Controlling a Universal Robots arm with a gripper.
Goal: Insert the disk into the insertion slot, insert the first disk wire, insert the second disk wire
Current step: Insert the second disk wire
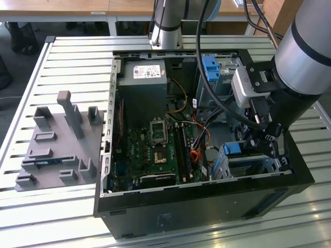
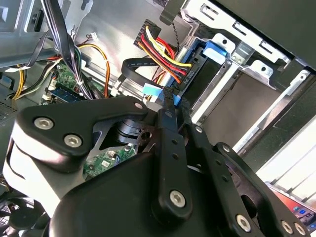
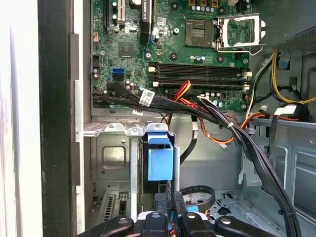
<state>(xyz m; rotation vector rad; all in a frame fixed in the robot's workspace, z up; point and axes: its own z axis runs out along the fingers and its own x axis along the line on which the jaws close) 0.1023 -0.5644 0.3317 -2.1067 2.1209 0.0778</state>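
The disk sits inside the insertion slot, a low silver cage at the case's front corner on the exterior view's right. Only the disk's blue carrier shows clearly. A red, yellow and black wire bundle ends in a black plug against the disk's rear edge. My gripper reaches down beside that plug. Its fingers are drawn together on the end of a flat black wire with a blue tag.
The motherboard covers part of the case floor, with loose black and orange cables crossing toward the slot. A taller grey cage with a blue latch stands behind. A grey fixture plate lies outside the case on the exterior view's left.
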